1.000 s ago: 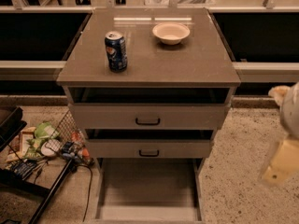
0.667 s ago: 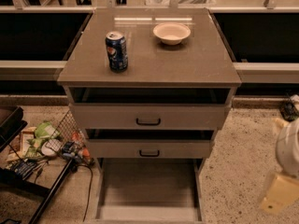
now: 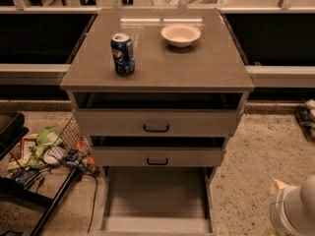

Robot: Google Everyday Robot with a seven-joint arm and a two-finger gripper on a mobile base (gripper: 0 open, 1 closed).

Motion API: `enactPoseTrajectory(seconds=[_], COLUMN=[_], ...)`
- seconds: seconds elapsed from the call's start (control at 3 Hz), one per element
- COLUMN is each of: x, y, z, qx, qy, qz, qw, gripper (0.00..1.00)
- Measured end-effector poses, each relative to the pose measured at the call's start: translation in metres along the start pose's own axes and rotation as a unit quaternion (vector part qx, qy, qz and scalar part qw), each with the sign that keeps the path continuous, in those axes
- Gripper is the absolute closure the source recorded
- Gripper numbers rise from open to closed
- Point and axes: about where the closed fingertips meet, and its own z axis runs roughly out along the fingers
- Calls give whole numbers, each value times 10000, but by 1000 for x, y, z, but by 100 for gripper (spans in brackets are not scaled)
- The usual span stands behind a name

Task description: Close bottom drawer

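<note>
**Bottom drawer pulled far out, end effector low at the right**

The cabinet (image 3: 157,122) has its bottom drawer (image 3: 157,198) drawn out toward me along the floor, with its grey inside bare, so its front must be pushed back under the two others. The end effector (image 3: 290,208) is in the lower right corner, apart from the drawer and partly cut off. I think it sits low to reach that front, but I cannot tell if it is wide or narrow. On the tabletop (image 3: 206,65) stand a bowl (image 3: 180,34) and a can (image 3: 122,53).
</note>
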Motion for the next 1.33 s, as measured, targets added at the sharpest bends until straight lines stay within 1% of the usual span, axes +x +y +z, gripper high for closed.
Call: enactPoseTrajectory(seconds=[0.33, 0.67, 1.0, 1.33], x=[0, -8, -24, -46], y=[0, 6, 35, 74], z=[0, 29, 96, 194], qx=[0, -263, -827, -1461], qy=[0, -165, -436, -695], qz=[-1, 190, 479, 793], qw=[10000, 9993, 9945, 9836], gripper=[0, 0, 0, 25])
